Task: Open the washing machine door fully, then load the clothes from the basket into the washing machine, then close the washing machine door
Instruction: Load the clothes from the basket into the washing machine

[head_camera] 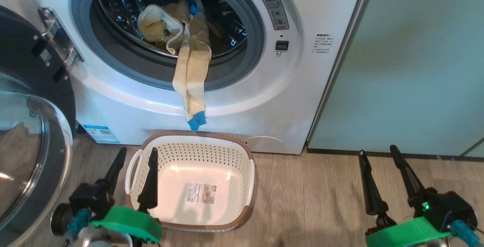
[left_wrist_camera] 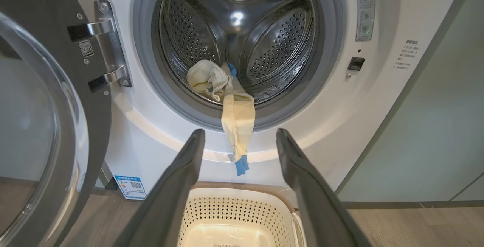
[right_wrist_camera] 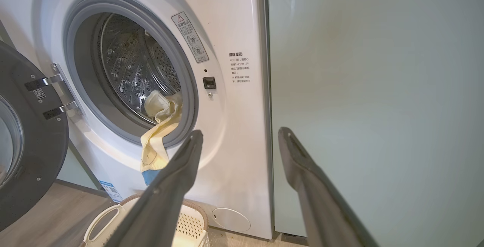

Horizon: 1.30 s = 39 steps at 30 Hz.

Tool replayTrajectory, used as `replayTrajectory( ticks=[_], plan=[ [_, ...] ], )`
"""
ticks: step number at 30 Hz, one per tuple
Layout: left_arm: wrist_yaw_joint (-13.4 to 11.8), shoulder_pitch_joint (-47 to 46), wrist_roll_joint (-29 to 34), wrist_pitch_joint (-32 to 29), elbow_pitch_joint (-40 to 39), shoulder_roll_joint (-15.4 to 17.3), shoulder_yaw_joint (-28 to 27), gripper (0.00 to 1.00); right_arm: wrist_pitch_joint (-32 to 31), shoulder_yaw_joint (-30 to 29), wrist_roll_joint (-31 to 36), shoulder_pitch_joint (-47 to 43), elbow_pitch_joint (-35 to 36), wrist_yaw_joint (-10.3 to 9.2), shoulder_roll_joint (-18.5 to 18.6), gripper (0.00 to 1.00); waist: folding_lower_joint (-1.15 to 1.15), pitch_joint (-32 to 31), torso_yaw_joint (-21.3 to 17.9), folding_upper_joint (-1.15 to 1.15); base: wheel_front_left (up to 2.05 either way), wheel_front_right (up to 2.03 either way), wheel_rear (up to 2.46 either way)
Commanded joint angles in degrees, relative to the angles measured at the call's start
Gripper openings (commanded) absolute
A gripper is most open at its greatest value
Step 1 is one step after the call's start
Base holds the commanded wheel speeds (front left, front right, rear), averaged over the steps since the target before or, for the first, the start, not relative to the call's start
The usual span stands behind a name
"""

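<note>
Two grippers stand low before the washing machine [head_camera: 302,88], both empty with jaws spread wide. In the head view the left gripper [head_camera: 138,150] hangs at the 9 o'clock edge of the basket [head_camera: 189,150]. The right gripper [head_camera: 377,149] hangs over bare floor [head_camera: 321,194], well apart from the basket at its 3 o'clock side and in front of the pale green cabinet [head_camera: 416,69].

The washing machine door [head_camera: 19,50] is swung wide at 9 o'clock of the opening, and the basket holds nothing but its label. The clothes [head_camera: 191,69] lie bunched at the front of the steel drum [left_wrist_camera: 280,39]. One garment spills over the grey gasket [head_camera: 257,39] and down the white front, and its blue cuff [head_camera: 197,120] ends just above the basket's far rim.

Key relation: the hanging garment's long axis runs from 12 to 6 o'clock across the door seat. It lies at about 1 o'clock from the left gripper and about 10 o'clock from the right gripper, so the left arm is the nearer. In the left wrist view the garment [left_wrist_camera: 236,122] hangs at 12 o'clock, centred between the two fingers [left_wrist_camera: 189,156]. In the right wrist view it [right_wrist_camera: 155,145] sits off at 10 o'clock.

Judgement: unloading has barely begun. The dangling length probably has to be gripped and pulled out into the basket before the door can close cleanly.
</note>
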State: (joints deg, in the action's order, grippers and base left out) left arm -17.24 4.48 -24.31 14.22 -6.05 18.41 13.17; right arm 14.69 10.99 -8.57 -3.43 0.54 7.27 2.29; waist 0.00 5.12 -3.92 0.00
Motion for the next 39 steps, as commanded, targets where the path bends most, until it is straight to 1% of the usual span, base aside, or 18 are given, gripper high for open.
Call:
replayTrajectory(
  ticks=[1, 6, 7, 10, 17, 24, 31, 39],
  plan=[
    [0.4, -3.3, -0.7, 0.5, -0.6, 0.3, -2.1, 1.00, 0.3, 1.1, -0.1, 1.6, 2.1, 0.22, 0.6, 1.00, 0.00, 0.7, 0.0, 0.00, 0.00, 0.00, 0.00],
    [1.9, -5.8, -2.2, -0.1, 2.7, 0.0, -1.7, 1.00, 0.3, 1.4, 0.0, 2.6, 2.4, 0.22, 0.6, 1.00, 0.00, 2.8, -0.3, 0.00, 0.00, 0.00, 0.00],
    [1.9, -5.8, -2.2, -0.1, 2.7, 0.0, -1.7, 1.00, 0.3, 1.4, 0.0, 2.6, 2.4, 0.22, 0.6, 1.00, 0.00, 2.8, -0.3, 0.00, 0.00, 0.00, 0.00],
    [3.2, -8.1, -3.2, -0.2, 5.9, -0.3, -1.4, 1.00, 0.3, 1.4, -0.1, 3.4, 2.5, 0.22, 0.6, 1.00, 0.00, 4.4, -0.7, 0.00, 0.00, 0.00, 0.00],
    [7.4, -15.6, -5.3, -0.2, 16.3, -1.1, -0.8, 1.00, 0.3, 1.5, -0.5, 5.5, 3.1, 0.22, 0.6, 1.00, 0.00, 9.7, -2.5, 0.00, 0.00, 0.00, 0.00],
    [12.1, -25.3, -6.9, -0.2, 29.1, -1.2, -0.4, 1.00, 0.3, 1.7, -1.3, 8.0, 4.2, 0.22, 0.6, 1.00, 0.00, 15.9, -4.9, 0.00, 0.00, 0.00, 0.00],
    [15.7, -35.1, -7.4, -0.1, 40.2, -0.3, -0.6, 1.00, 0.3, 1.8, -2.9, 10.9, 5.0, 0.22, 0.6, 1.00, 0.00, 21.5, -7.7, 0.00, 0.00, 0.00, 0.00],
    [17.9, -44.3, -7.8, -0.1, 49.4, 2.1, -1.6, 1.00, 0.3, 2.1, -5.0, 13.1, 5.6, 0.22, 0.6, 1.00, 0.00, 26.1, -11.0, 0.00, 0.00, 0.00, 0.00]
  ],
)
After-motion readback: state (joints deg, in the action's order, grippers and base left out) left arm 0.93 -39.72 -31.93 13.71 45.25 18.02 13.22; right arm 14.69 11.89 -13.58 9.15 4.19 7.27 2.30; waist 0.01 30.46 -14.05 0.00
